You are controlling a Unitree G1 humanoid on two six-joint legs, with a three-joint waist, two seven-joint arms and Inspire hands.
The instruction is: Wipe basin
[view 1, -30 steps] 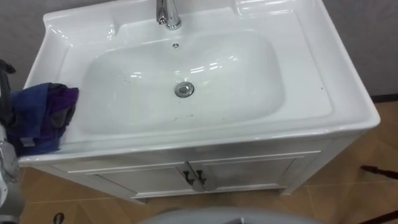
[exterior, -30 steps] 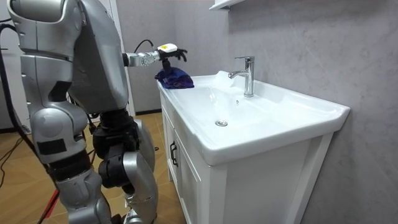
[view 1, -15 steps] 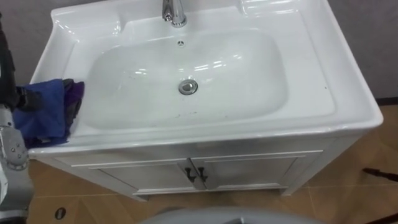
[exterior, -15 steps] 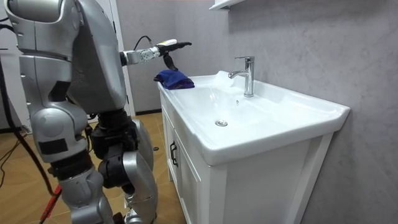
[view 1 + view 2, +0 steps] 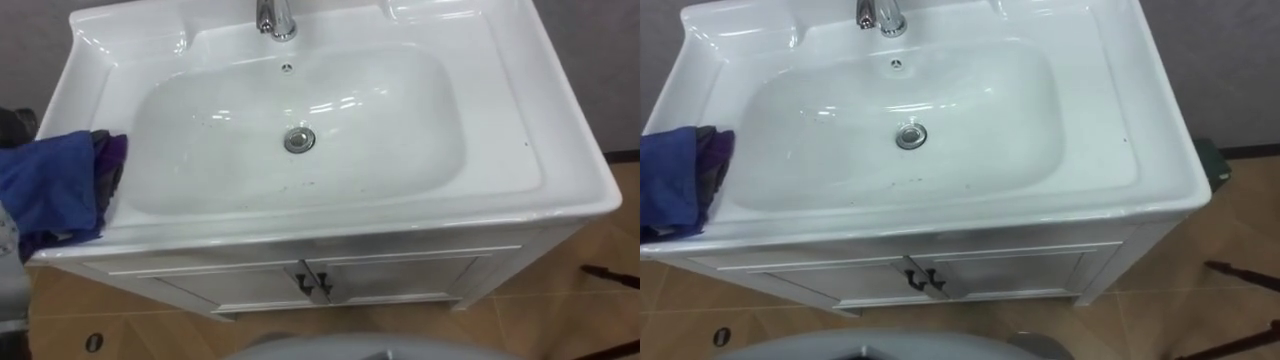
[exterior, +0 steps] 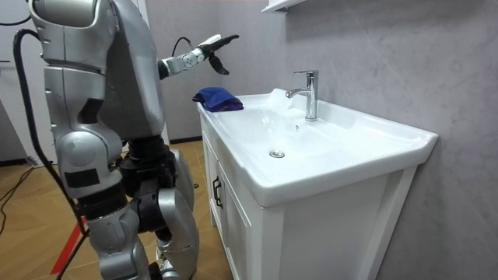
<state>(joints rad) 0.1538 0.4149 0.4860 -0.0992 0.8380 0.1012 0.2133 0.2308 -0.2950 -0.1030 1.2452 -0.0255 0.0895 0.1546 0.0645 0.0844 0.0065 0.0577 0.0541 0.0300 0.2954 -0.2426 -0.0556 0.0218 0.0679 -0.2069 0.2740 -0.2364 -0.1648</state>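
1. The basin [image 5: 505,95] was glossy white ceramic. It had a flat rim around a shallow, rounded-rectangular bowl.
2. A round metal drain [image 5: 298,139] sat at the middle of the bowl. A few dark specks lay on the bowl's slope just in front of it.
3. A chrome tap [image 6: 310,93] stood upright at the middle of the basin's back edge, its spout reaching over the bowl.
4. The cloth [image 5: 55,190], soft and crumpled, was blue with darker purple folds. It lay bunched on the basin's left rim near the front-left corner and spilled over the outer edge.
5. The left hand [image 6: 207,47] hovered above the cloth, well clear of it. Its fingers were straight and stretched out, the thumb hung down, and it held nothing.
6. The robot stood upright at the basin's left end, in front of the cabinet [image 5: 400,275].
7. The cabinet was smooth and white, with two flat panelled doors. Small dark handles met at the middle.
8. The wall behind was grey and rough-textured, and the floor was brown and wood-grained.
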